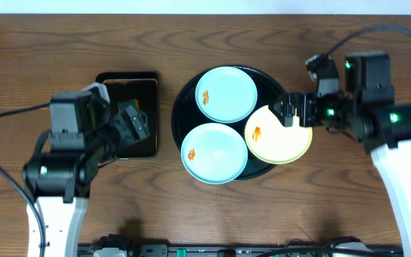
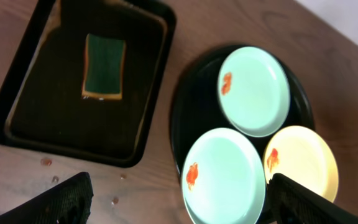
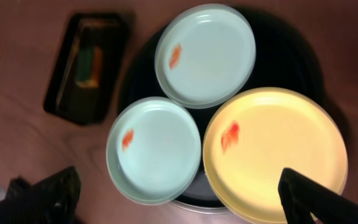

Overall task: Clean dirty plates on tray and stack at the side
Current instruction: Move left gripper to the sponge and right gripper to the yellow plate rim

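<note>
The round black tray holds three plates, each with an orange smear. One pale blue-green plate lies at the back. A second blue-green plate lies at the front left and overhangs the rim. The pale yellow plate lies at the front right and also overhangs. My right gripper is open and empty above the yellow plate's far edge. In the right wrist view its fingers straddle the front two plates. My left gripper is open and empty over the rectangular tray; the left wrist view shows it high above the table.
A smaller rectangular black tray with a green-yellow sponge sits left of the round tray. Small droplets mark the wood near its front edge. Bare wooden table lies right of the round tray and along the front.
</note>
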Robot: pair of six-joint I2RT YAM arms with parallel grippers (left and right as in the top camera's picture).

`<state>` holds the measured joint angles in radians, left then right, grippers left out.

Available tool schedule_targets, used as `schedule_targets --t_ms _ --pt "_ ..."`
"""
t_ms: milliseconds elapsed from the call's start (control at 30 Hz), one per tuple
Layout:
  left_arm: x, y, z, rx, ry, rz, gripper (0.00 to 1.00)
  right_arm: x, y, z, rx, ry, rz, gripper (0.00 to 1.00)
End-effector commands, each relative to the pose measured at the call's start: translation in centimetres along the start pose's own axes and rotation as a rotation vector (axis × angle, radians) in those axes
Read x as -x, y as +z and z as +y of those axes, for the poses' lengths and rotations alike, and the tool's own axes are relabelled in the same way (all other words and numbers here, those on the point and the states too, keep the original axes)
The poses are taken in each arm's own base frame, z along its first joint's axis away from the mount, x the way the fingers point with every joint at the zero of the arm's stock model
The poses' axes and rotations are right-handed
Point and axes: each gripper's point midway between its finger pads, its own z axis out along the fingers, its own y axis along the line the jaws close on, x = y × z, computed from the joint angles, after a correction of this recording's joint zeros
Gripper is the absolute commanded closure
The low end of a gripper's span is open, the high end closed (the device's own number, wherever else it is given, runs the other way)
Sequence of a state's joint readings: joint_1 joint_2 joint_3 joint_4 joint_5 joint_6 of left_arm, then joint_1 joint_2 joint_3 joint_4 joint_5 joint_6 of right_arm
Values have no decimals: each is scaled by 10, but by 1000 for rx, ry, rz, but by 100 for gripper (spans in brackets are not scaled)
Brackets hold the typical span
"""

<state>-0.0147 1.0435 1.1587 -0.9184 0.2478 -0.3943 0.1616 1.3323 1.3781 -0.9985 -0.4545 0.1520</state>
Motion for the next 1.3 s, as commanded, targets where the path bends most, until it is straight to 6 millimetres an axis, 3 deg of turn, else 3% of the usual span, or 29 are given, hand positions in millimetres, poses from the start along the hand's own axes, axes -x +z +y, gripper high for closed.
schedule_targets --t_ms 0,200,333,600,633,800,1033,1133,1267 --pt "24 -11 -7 15 -24 -45 9 12 7 -4 -69 27 64 1" --pt "24 -10 -7 14 -24 -43 9 2 23 -13 -80 67 153 1" --pt "26 -4 9 105 -40 -43 10 -3 23 -14 -86 76 176 1" --pt "36 54 22 228 18 157 11 -5 23 -14 -87 80 183 1" --pt "41 67 30 275 26 179 12 -6 23 -14 -87 82 187 1" --pt "43 97 61 436 32 214 12 -17 20 -18 -114 97 229 1" --pt "21 133 87 523 44 329 14 -26 16 -27 -169 93 263 1" --pt "4 157 108 561 30 426 18 -26 16 -27 -169 94 264 1" --pt "-9 187 104 384 51 528 23 -29 15 -27 -171 98 275 1"
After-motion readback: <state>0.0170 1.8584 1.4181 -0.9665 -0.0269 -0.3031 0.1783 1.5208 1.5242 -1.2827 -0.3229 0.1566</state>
